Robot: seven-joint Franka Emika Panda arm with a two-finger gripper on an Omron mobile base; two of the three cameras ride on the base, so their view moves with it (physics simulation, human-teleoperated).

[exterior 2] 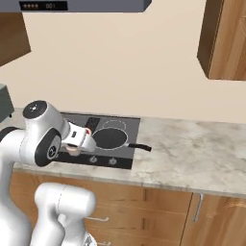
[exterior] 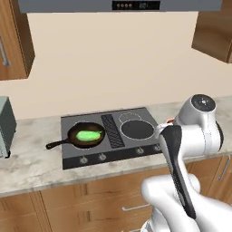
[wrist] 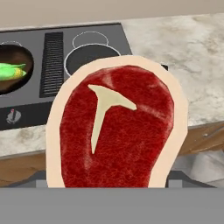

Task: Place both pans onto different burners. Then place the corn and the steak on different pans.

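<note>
Arm folded at cooktop's (exterior: 86,154) front, clutching steak (wrist: 116,131) upright

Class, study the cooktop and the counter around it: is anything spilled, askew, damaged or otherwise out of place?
Nothing stands out. The skillet sits on a left burner with the corn lying inside it, and the grey pan sits on a right burner. The steak is off the counter, held up in front of the hand camera.
</note>
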